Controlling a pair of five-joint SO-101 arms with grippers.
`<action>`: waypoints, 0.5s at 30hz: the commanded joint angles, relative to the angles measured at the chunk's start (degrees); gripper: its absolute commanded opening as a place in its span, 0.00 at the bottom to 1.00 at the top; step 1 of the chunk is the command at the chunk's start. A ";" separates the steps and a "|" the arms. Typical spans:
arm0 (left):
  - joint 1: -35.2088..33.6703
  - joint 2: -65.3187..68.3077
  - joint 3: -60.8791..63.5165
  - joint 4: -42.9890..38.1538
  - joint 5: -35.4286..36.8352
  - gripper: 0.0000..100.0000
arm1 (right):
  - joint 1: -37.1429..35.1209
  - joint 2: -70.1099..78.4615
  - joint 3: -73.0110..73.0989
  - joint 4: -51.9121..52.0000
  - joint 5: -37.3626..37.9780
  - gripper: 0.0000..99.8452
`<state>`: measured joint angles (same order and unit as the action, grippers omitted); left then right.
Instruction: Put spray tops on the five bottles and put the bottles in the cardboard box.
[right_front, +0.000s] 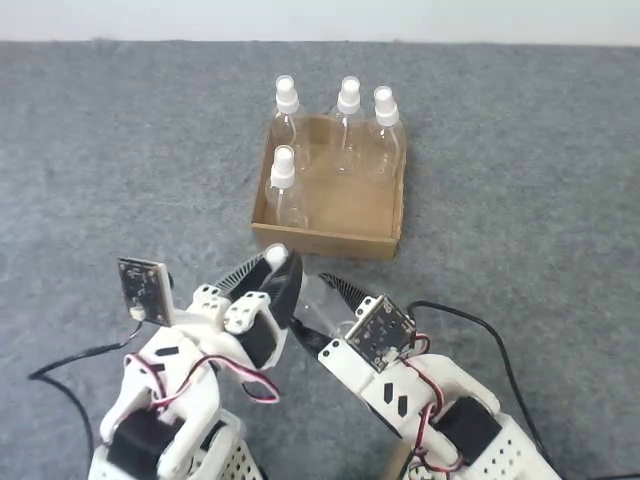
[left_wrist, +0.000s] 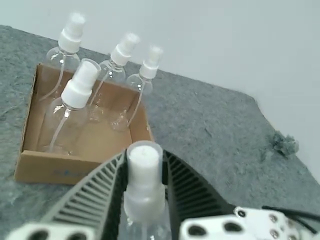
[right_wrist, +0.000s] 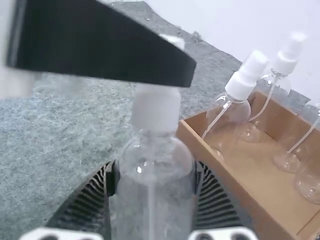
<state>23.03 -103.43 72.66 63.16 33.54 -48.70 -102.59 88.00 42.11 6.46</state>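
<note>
Clear bottle (right_wrist: 150, 200) inside right claw (right_wrist: 155, 169); left claw (left_wrist: 145, 156) clamps spray top (left_wrist: 145, 185).

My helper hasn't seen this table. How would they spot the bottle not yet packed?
Find the cardboard box on the grey table, with four bottles standing inside. Just in front of it, nearer the arms, is the fifth bottle, the left gripper on its white spray top and the right gripper round its clear body. It alone is outside the box.
</note>
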 joint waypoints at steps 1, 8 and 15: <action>2.81 -1.05 -2.95 2.64 -1.49 0.02 | 2.15 -0.92 -1.32 -2.15 -0.35 0.01; 2.90 -1.05 -2.86 2.90 -1.49 0.14 | 2.15 -0.92 -1.32 -2.15 -0.26 0.01; 2.90 -1.05 -3.21 2.81 -1.23 0.23 | 2.15 -0.92 -1.32 -2.15 -0.18 0.01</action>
<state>25.41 -103.43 72.04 65.71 32.48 -47.12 -102.59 88.00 42.11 6.29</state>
